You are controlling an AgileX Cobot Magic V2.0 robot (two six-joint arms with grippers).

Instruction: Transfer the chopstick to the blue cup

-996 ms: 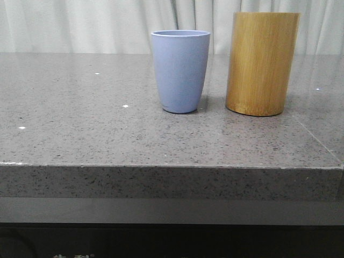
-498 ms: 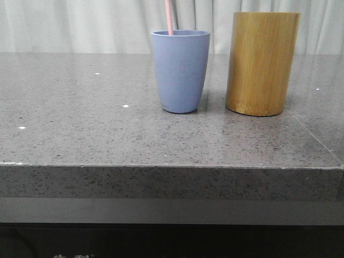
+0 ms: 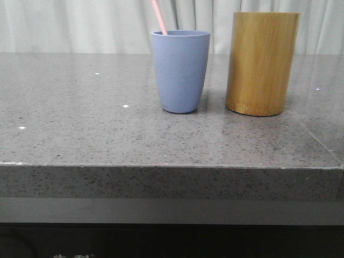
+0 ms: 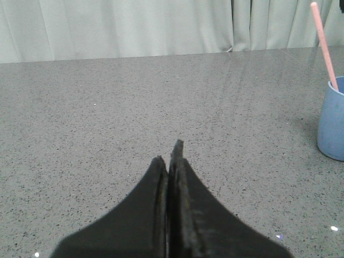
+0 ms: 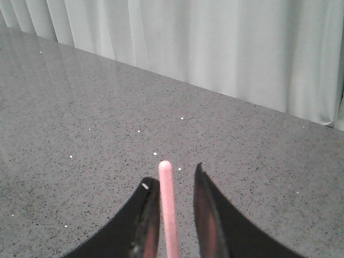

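Note:
The blue cup (image 3: 180,72) stands upright at the middle of the stone table, and also shows in the left wrist view (image 4: 332,126). A pale pink chopstick (image 3: 159,19) stands in it, its top leaning left over the rim; it also shows in the left wrist view (image 4: 324,43). In the right wrist view the chopstick's end (image 5: 169,209) rises between the fingers of my right gripper (image 5: 175,174). The jaws are open, and the stick lies against one finger with a gap to the other. My left gripper (image 4: 172,150) is shut and empty, low over the table to the left of the cup. Neither gripper shows in the front view.
A taller tan bamboo cylinder (image 3: 262,64) stands just right of the blue cup. The grey speckled table (image 3: 80,123) has its front edge near the camera. Pale curtains hang behind.
One second ago the cup showed no chopstick. Half a second ago the stick stood nearly upright in it. Now its top leans to the left.

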